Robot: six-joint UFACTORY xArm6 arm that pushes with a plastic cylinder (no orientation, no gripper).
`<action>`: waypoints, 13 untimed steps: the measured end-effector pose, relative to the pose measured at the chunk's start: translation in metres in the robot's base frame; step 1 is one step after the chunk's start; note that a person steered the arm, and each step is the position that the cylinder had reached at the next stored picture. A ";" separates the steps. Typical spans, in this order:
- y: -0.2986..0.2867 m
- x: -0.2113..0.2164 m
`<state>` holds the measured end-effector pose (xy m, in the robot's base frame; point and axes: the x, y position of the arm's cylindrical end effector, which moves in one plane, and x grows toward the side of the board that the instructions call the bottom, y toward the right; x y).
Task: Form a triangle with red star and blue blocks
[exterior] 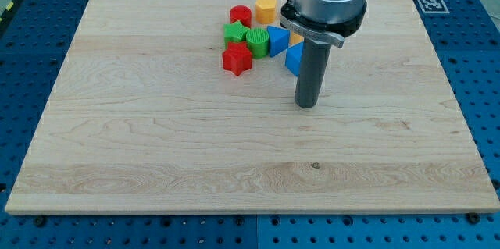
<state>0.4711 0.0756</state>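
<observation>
The red star [237, 60] lies on the wooden board [156, 140], at the lower left of a cluster near the view's top centre. A blue triangle block [277, 41] lies to its right, beside a green round block. A second blue block [293, 60] lies just below and right of it, partly hidden by the rod. My tip [306, 105] rests on the board just below and to the right of that second blue block, apart from the red star.
The cluster also holds a red cylinder [241, 16], a yellow hexagonal block [266, 7], a green star-like block [234, 33], a green round block [257, 42] and an orange-yellow piece [297, 38] mostly hidden behind the rod.
</observation>
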 end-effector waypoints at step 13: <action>0.033 -0.070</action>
<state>0.4015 0.1088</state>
